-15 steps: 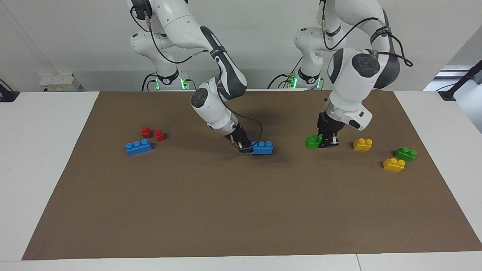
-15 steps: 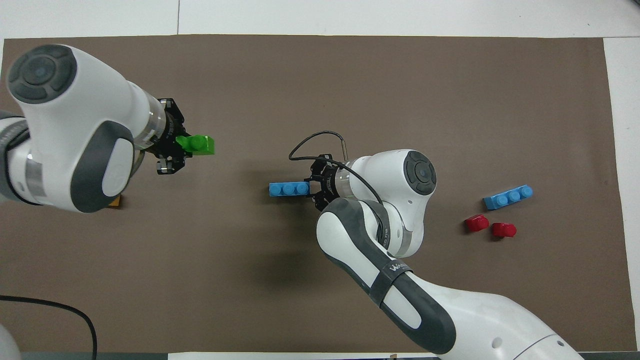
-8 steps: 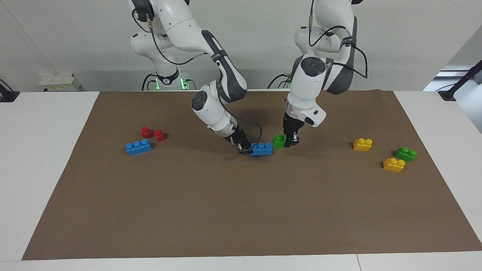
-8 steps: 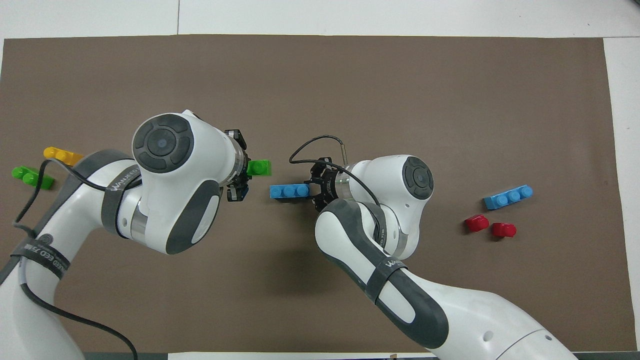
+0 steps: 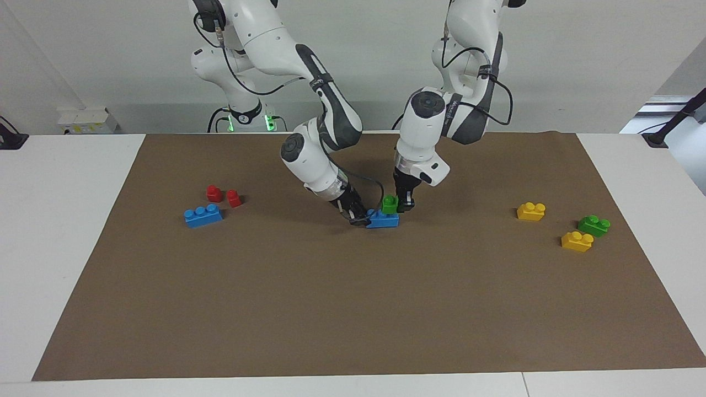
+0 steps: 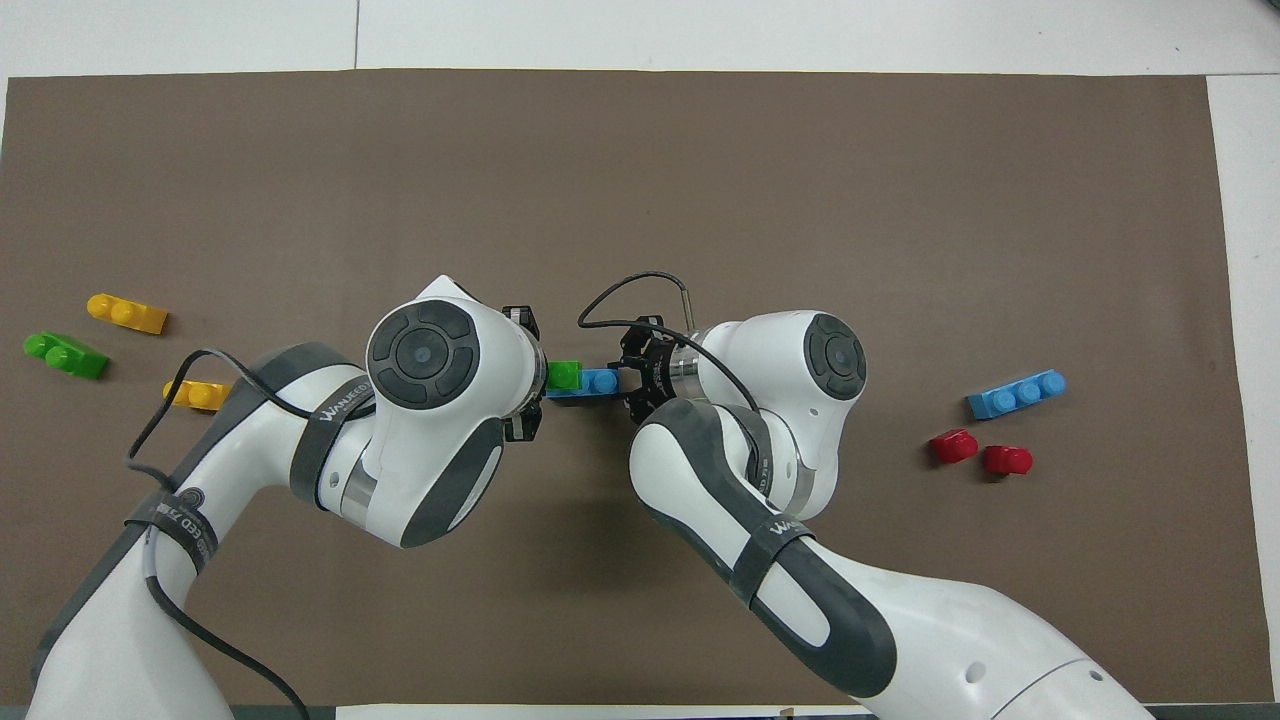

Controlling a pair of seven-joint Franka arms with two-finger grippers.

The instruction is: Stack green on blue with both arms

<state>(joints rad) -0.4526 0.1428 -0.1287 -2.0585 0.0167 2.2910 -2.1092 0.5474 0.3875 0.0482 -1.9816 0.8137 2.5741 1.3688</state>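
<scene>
green two-stud plastic brick (image 5: 390, 204) sits on blue three-stud plastic brick (image 5: 383, 219) mid-mat in the facing view, left gripper (image 5: 404, 205) clamping green, right gripper (image 5: 359, 218) clamping blue. overhead view: green (image 6: 564, 375) overlaps blue (image 6: 597, 383); judged unreleased, seating unconfirmed.

We see long three-stud brick (image 5: 383, 219) mid-mat (image 5: 353, 309), short two-stud brick (image 5: 390, 204) on its end toward left arm. Right gripper (image 5: 359, 217) at long brick's end toward right arm's side; left gripper (image 5: 404, 205) beside short brick. Second long brick (image 5: 203, 215) toward right arm's end of table, two small pieces (image 5: 223, 196) just nearer robots than it. Toward left arm's end we count three short bricks (image 5: 577, 226): one nearer robots, two close together farther out
</scene>
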